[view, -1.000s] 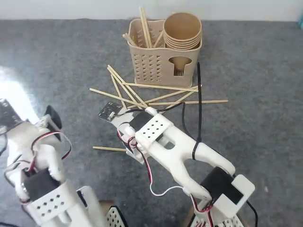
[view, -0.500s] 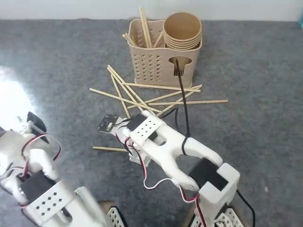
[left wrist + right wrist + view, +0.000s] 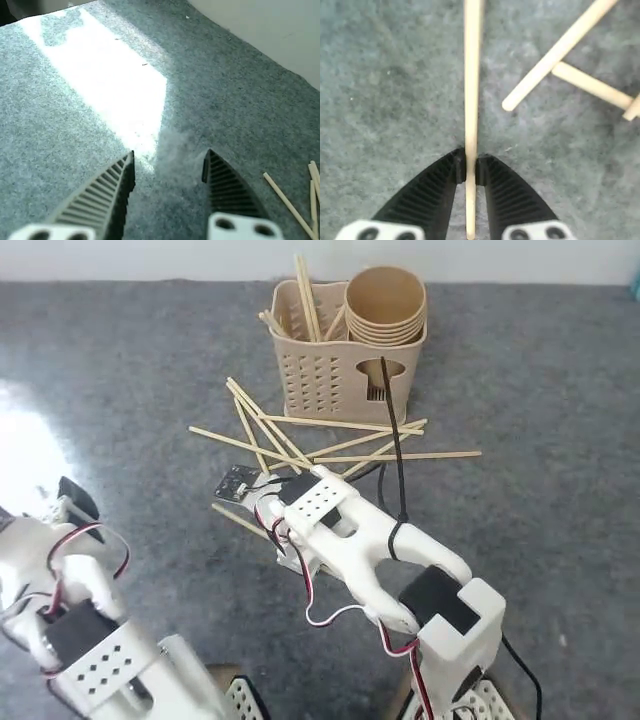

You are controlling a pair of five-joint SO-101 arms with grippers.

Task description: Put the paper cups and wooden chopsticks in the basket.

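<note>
A beige slotted basket (image 3: pixel 335 375) stands at the far side of the grey carpet, holding stacked paper cups (image 3: pixel 386 302) and several wooden chopsticks (image 3: pixel 307 302). More chopsticks (image 3: pixel 300 445) lie crossed on the carpet in front of it. My right gripper (image 3: pixel 470 167) is shut on a single chopstick (image 3: pixel 471 95) held low over the carpet; in the high view that chopstick (image 3: pixel 238 520) sticks out diagonally from under the right arm (image 3: pixel 340 525). At the near left, over bare carpet, my left gripper (image 3: pixel 167 165) is open with nothing between its fingers.
A black cable (image 3: pixel 397 450) runs from the right arm up toward the basket front. A bright sunlit patch (image 3: pixel 105 85) lies on the carpet ahead of the left gripper. Four loose chopstick ends (image 3: pixel 292 207) show at the edge of the left wrist view.
The right gripper has turned the single chopstick from lying level to a diagonal and shifted it toward the pile. The left arm drew back toward the near left a second ago, then stayed.
</note>
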